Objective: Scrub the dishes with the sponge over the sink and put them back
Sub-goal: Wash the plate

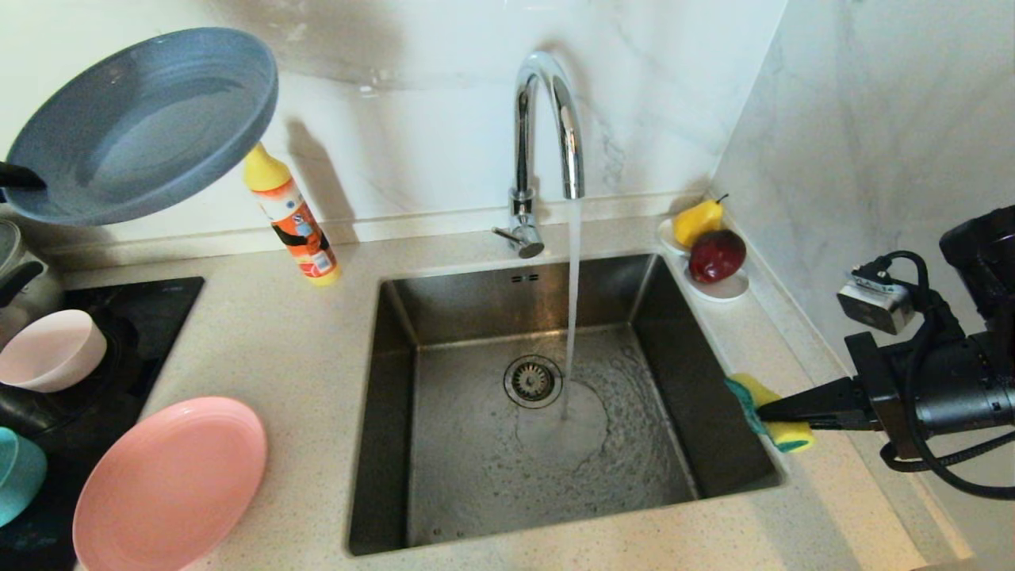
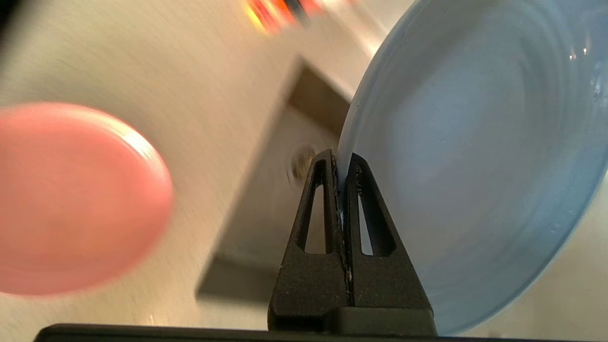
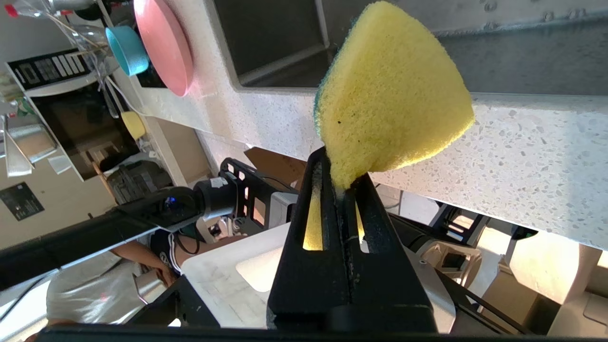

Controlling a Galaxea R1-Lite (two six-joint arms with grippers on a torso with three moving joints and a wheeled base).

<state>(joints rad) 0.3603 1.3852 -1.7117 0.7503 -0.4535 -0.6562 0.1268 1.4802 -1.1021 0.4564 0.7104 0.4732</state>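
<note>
My left gripper (image 2: 341, 161) is shut on the rim of the grey-blue plate (image 2: 475, 156). It holds the plate (image 1: 143, 123) tilted, high above the counter at the far left, hollow side up. At the sink's right rim my right gripper (image 1: 763, 412) is shut on the bent yellow sponge (image 1: 781, 428) with its green layer. In the right wrist view the sponge (image 3: 394, 90) bulges out beyond the gripper (image 3: 339, 183). The pink plate (image 1: 170, 484) lies on the counter left of the sink (image 1: 388, 412). A pale bowl (image 1: 49, 349) and a teal bowl (image 1: 17, 476) sit on the black cooktop.
Water runs from the chrome faucet (image 1: 547, 119) into the basin beside the drain (image 1: 533, 381). A yellow and orange detergent bottle (image 1: 293, 222) stands at the back of the counter. A white dish (image 1: 725, 289) with a pear and an apple sits in the back right corner. A steel pot (image 1: 16, 270) is at the far left.
</note>
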